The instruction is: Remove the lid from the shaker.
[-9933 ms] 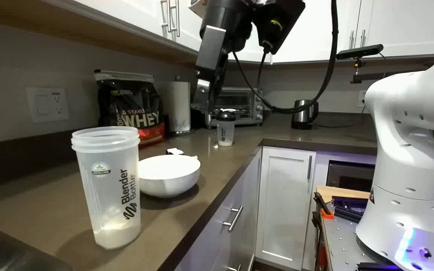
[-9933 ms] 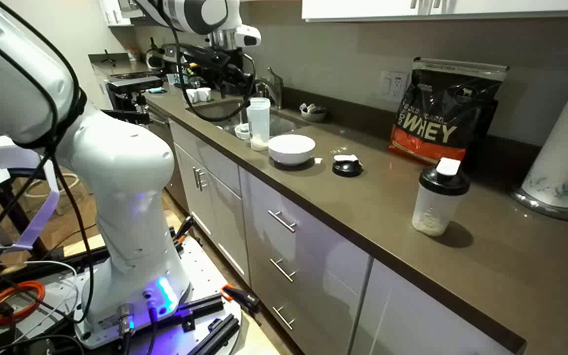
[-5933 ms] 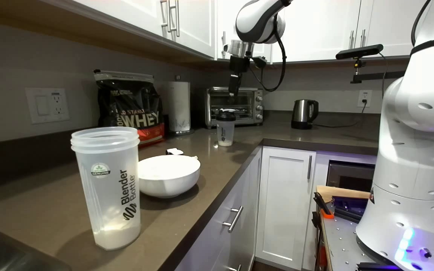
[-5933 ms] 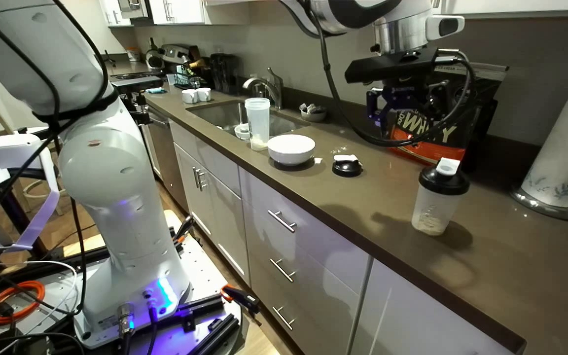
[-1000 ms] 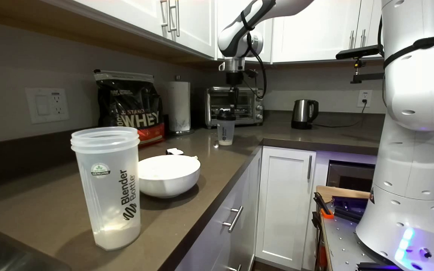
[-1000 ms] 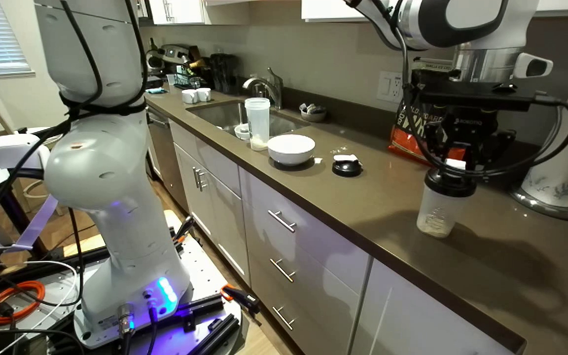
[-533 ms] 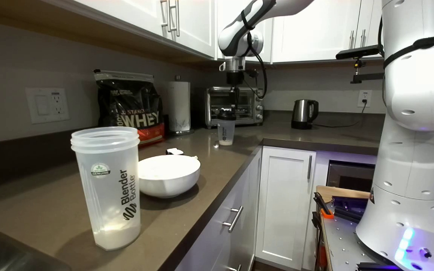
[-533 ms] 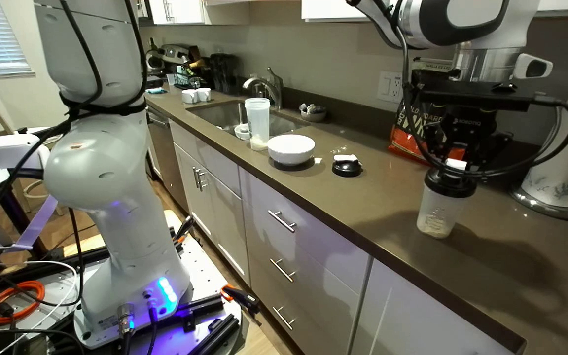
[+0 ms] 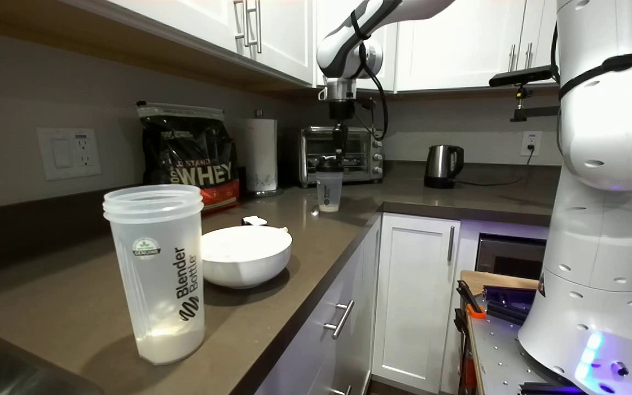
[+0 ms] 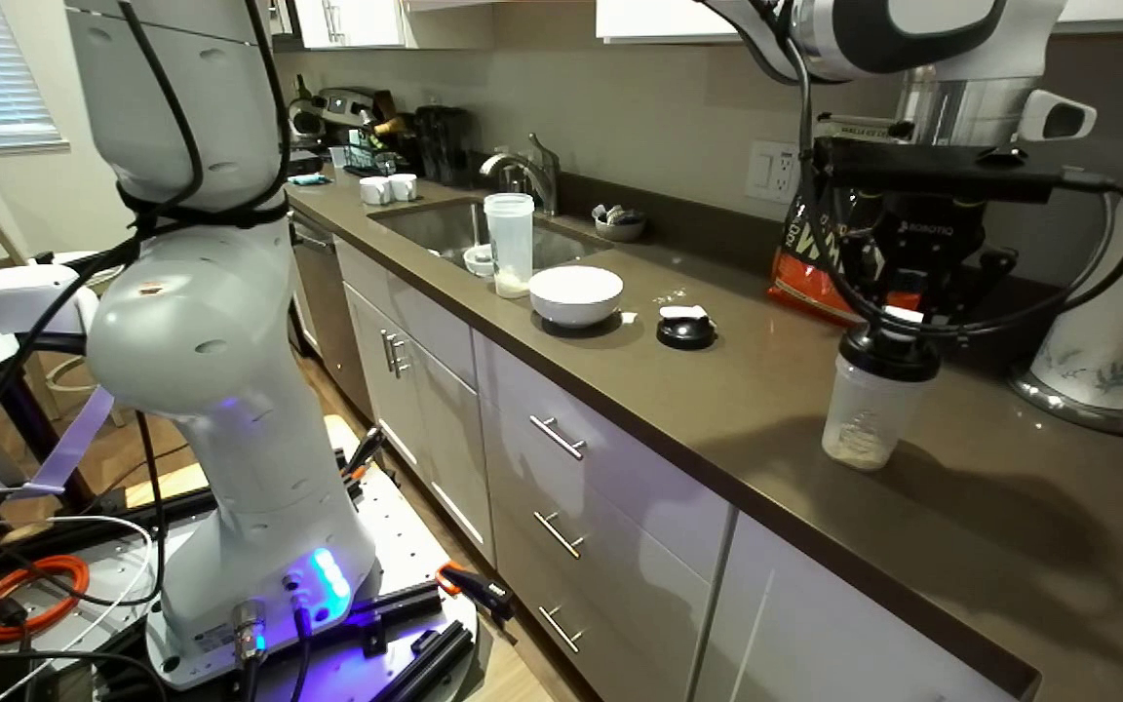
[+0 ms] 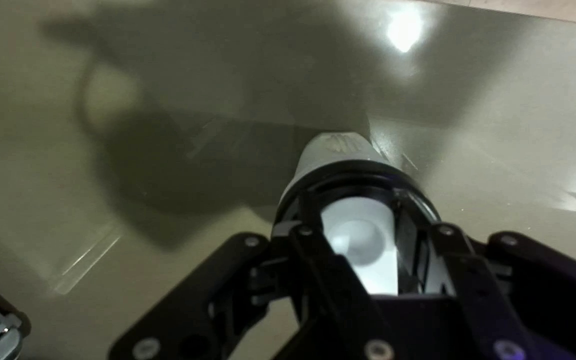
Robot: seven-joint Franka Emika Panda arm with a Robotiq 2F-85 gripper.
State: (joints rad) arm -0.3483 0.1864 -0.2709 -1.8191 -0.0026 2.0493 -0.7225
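Note:
The shaker [image 10: 864, 424], a small clear cup with pale powder at its bottom, stands upright on the counter in both exterior views. Its black lid [image 10: 888, 359] sits at the top, slightly raised, with the cup's clear upper wall showing just below; whether it is fully off the rim I cannot tell. From above, my gripper [image 11: 358, 212] is shut on the lid, its fingers on either side of the white flip cap [image 11: 363, 240] in the wrist view. Past the lid's dark ring, a bit of the cup [image 11: 333, 147] shows; the rest is hidden.
A tall open bottle with white powder [image 9: 157, 269], a white bowl [image 9: 246, 258] and a loose black lid [image 10: 686, 333] stand along the counter. Behind the shaker are the whey bag [image 9: 192, 153], paper-towel roll [image 9: 261, 156] and toaster oven [image 9: 357, 144]. Cabinets hang above.
Over the last half second my gripper and the lid have risen slightly, uncovering more of the cup's upper wall, while the cup stays on the counter. Earlier, the arm came across and down onto the lid.

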